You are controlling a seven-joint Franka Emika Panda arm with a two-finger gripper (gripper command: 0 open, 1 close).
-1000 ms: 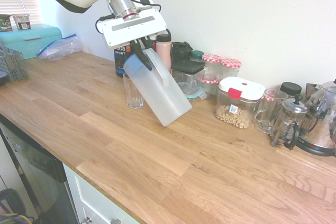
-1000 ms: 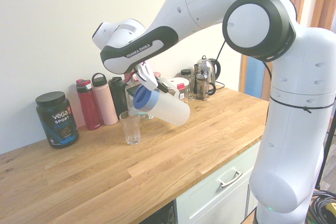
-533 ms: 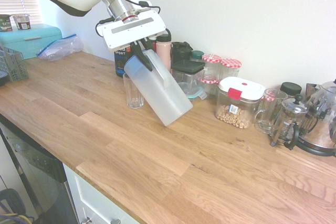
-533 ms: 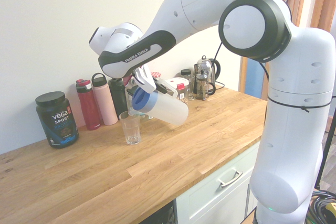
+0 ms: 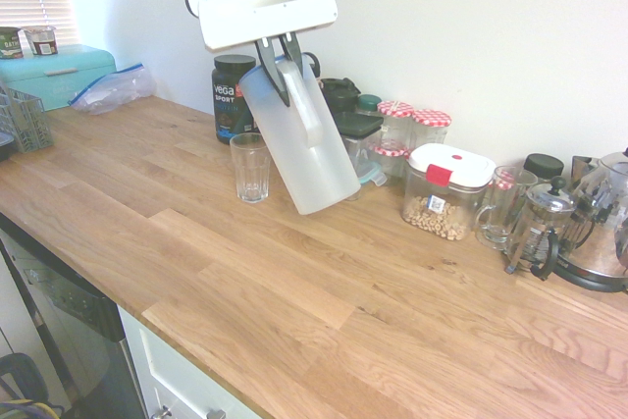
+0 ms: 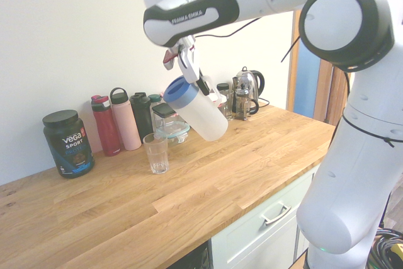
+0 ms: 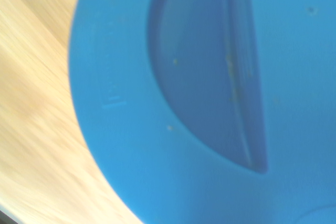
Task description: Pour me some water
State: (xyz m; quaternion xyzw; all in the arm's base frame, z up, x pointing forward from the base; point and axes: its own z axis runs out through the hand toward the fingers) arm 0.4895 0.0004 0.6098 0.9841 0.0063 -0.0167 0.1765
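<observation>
A translucent white pitcher (image 5: 302, 141) with a blue lid (image 6: 181, 91) hangs tilted above the wooden counter (image 5: 294, 282). My gripper (image 5: 278, 71) is shut on the pitcher's handle near its top. The pitcher's lid end leans toward an empty clear glass (image 5: 251, 168) that stands upright on the counter just beside and below it. From the other side, the glass (image 6: 156, 153) sits below and left of the pitcher (image 6: 200, 110). Blue lid plastic (image 7: 210, 103) fills the wrist view. No water shows in the glass.
Along the wall stand a black Vega tub (image 6: 68, 143), red, pink and dark bottles (image 6: 126, 127), red-lidded jars (image 5: 417, 130), a food container (image 5: 446, 188), a French press (image 5: 538, 228) and a kettle (image 5: 599, 233). A teal box (image 5: 59, 74) and plastic bag (image 5: 113, 88) sit far left.
The arm has risen and carried the pitcher up and away from the glass. The pitcher has swung closer to upright.
</observation>
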